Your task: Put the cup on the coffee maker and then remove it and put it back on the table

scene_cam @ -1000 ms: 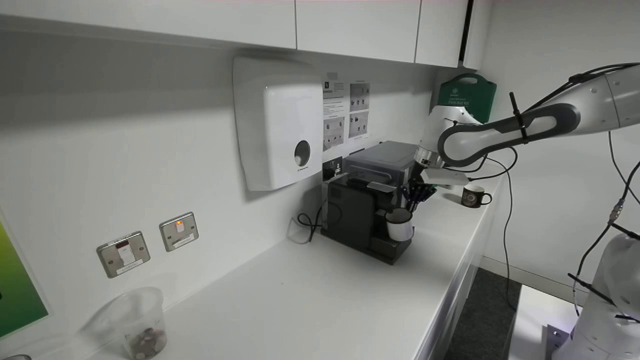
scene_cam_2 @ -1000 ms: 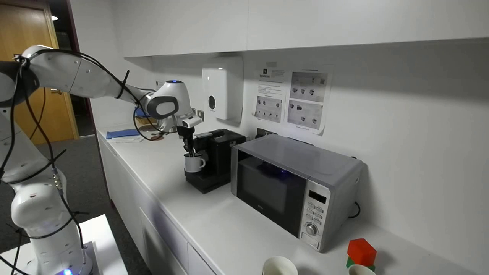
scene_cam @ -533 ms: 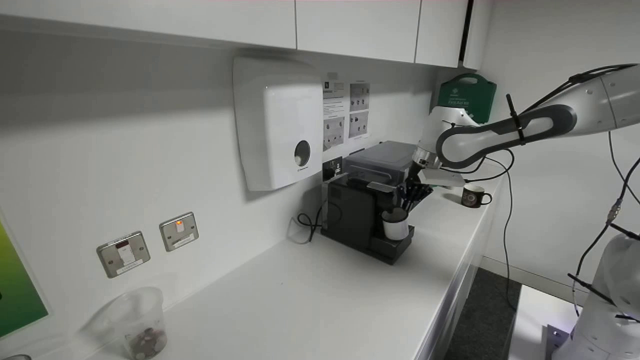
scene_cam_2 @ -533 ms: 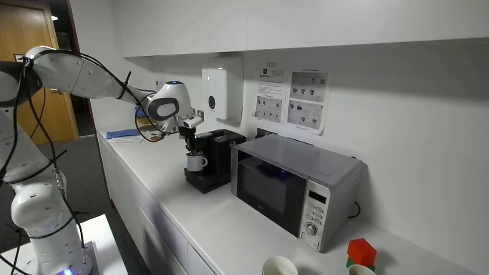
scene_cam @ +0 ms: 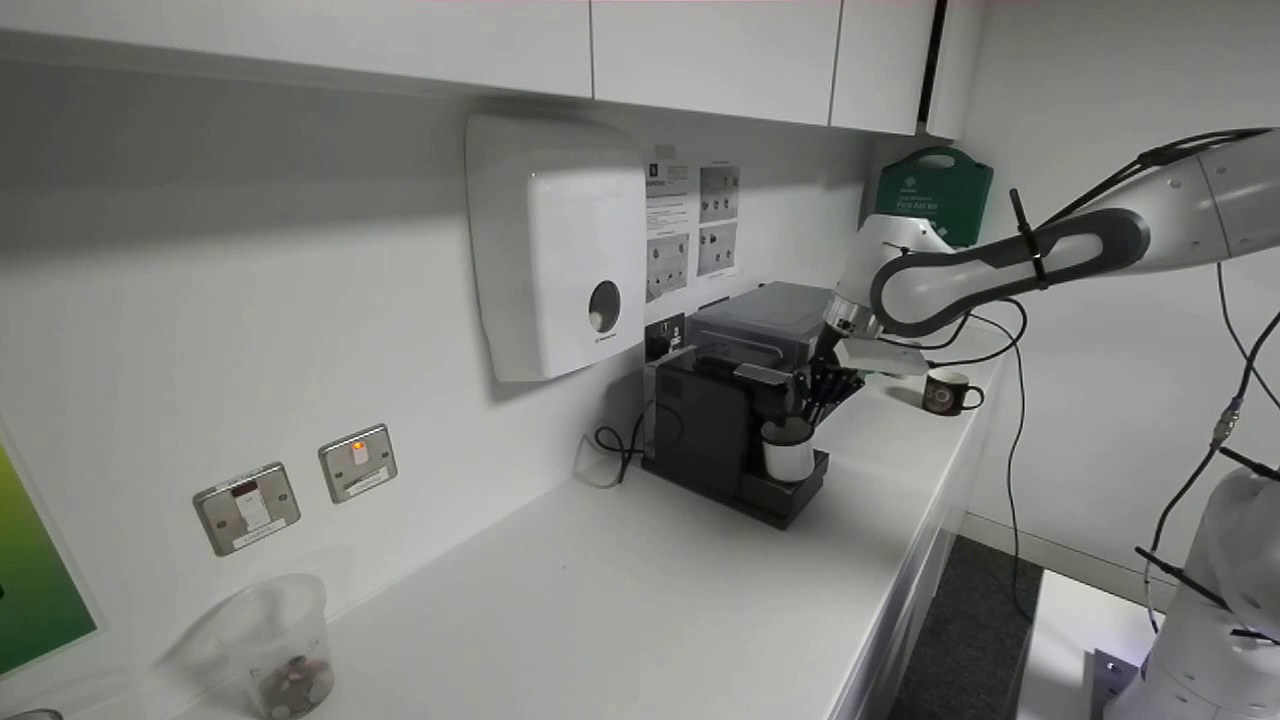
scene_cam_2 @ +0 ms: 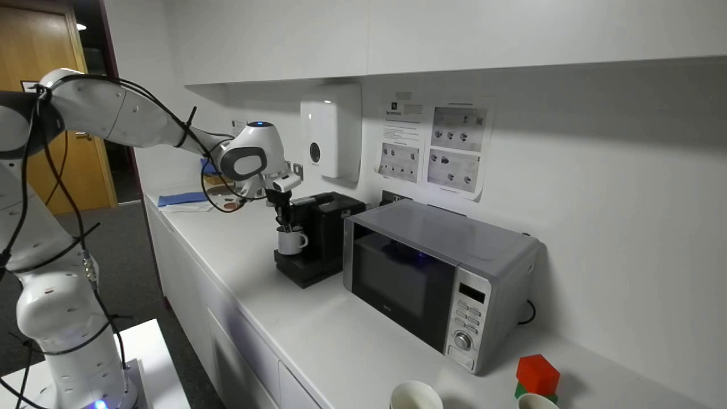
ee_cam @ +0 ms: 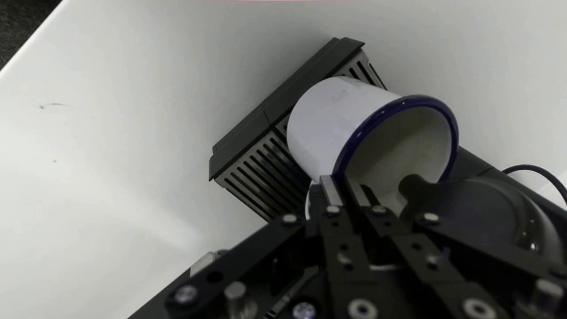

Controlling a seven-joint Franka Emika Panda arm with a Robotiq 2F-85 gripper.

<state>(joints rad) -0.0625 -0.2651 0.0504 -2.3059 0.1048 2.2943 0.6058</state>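
Note:
The cup [ee_cam: 323, 126] is white with a dark blue rim. In the wrist view my gripper [ee_cam: 340, 181] is shut on that rim, one finger inside the cup and one outside. Both exterior views show the cup [scene_cam: 788, 461] at the front of the black coffee maker [scene_cam: 700, 425], over its slotted drip tray [ee_cam: 261, 168]. Whether its base touches the tray I cannot tell. The handle points toward the microwave in an exterior view, where the cup [scene_cam_2: 290, 243] looks upright. A black spout [ee_cam: 414, 184] overlaps the cup's opening in the wrist view. The table [scene_cam: 600, 600] is a long white countertop.
A grey microwave [scene_cam_2: 420, 272] stands right beside the coffee maker. Farther along are a dark mug [scene_cam: 945, 393], a pale cup [scene_cam_2: 416, 396] and a red block [scene_cam_2: 537, 375]. A clear container [scene_cam: 285, 650] sits by the wall, near the wall sockets.
My gripper has carried the cup a short way inward, toward the coffee maker's body, mostly in the first half second. The grip on the rim looks unchanged.

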